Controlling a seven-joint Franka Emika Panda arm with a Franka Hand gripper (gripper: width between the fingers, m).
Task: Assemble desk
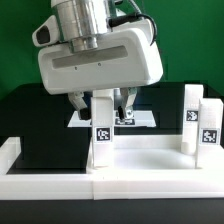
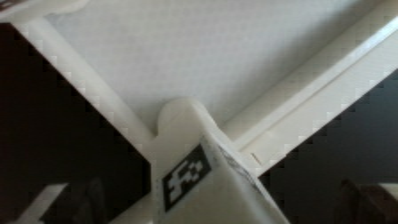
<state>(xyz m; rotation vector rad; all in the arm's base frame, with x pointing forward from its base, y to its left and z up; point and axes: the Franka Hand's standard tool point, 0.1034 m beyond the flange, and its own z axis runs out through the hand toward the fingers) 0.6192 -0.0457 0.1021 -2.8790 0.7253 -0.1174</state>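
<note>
Exterior view first, nearest things first: the wide white desk panel (image 1: 150, 165) lies flat on the black surface (image 1: 30, 120), its raised rim running along the front of the picture. A leg block (image 1: 104, 130) stands upright on the panel near the middle of that view, its square tag facing the camera, and it looks seated at or close to a socket, though the joint itself is hidden. Toward the exterior view's right, two more leg blocks (image 1: 191, 120) (image 1: 209, 128) stand upright one behind the other at the panel's corners; whether they are screwed home or merely parked there I cannot tell. A fourth leg is only partly visible, behind the middle one.

Just above and behind the middle leg hangs the gripper (image 1: 103, 100), its jaws spread wide to either side of the leg's top and clamping nothing. The wrist view agrees: the tagged leg (image 2: 192, 165) rises between the dark fingertips (image 2: 50, 205) with clear gaps on both sides, and the panel's rim runs diagonally beneath it.

Farther back, the marker board (image 1: 140, 120) lies flat on the surface behind the arm.

By my judgement the work is roughly midway: four legs are upright at the panel, and tightness of each is unconfirmed
</note>
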